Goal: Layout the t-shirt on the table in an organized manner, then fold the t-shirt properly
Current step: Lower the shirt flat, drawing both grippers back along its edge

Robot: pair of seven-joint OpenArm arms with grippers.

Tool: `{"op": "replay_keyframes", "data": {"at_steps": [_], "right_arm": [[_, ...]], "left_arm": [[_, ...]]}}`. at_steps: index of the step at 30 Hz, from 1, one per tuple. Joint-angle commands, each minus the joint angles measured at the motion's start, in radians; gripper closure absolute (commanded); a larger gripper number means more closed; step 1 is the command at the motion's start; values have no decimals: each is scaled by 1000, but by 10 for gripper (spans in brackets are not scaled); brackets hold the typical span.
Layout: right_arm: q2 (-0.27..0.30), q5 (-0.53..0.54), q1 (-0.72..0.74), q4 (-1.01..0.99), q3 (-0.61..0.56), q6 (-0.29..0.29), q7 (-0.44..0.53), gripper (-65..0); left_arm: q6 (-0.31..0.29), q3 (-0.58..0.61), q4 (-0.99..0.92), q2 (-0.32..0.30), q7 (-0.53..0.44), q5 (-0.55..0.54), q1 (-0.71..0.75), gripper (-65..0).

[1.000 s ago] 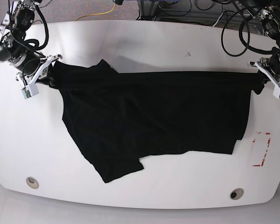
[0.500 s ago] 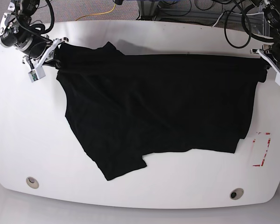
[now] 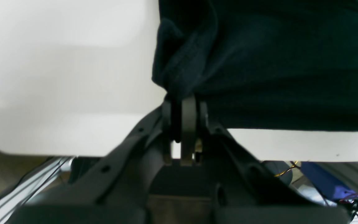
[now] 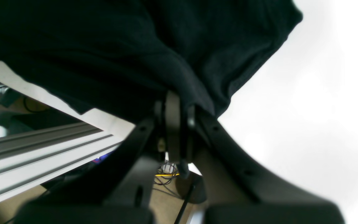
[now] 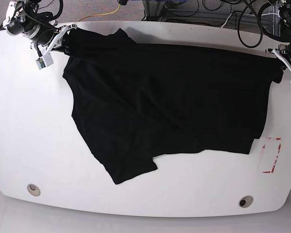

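Left wrist view. The left gripper [image 3: 183, 102] had its fingers pinched together on a bunched fold of the black t-shirt [image 3: 275, 62]. The cloth spread away above the fingers, over the white table [image 3: 57, 77]. The table's far rim and the cables beyond showed below.

Right wrist view. The right gripper [image 4: 177, 99] was likewise clamped narrow on a gathered edge of the t-shirt [image 4: 120, 46], the fabric draping off to one side. The table [image 4: 322, 93] filled the other side; an aluminium rail [image 4: 42, 146] lay past its edge.

Base view. The t-shirt [image 5: 169, 97] lay stretched across the back of the table [image 5: 29, 136]. Its top edge was drawn taut between the right gripper [image 5: 60, 41] at the view's left and the left gripper [image 5: 280, 60] at the view's right. One sleeve [image 5: 131, 167] trailed toward the near edge. Red tape marks [image 5: 273, 154] sat just beside the shirt's lower corner; two grommet holes [image 5: 34, 189] lay near the front rim.

Handling, judged: light, limp, non-fragile cloth that creases and drags readily. It is best held at corners, hem or shoulders, both ends together, to keep it flat.
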Motion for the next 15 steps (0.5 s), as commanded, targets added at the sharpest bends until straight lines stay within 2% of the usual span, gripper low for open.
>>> {"op": "replay_keyframes", "data": {"at_steps": [1,15], "right_arm": [[19,-11,7,15,15,-5,24,0],[18,-16,142,-5,12,-10,19,0]], "left_arm": [[-1,-12,17,-26,-18,21,-6,0],[7,-7,3,-21,-18,24,-105,0]]}}
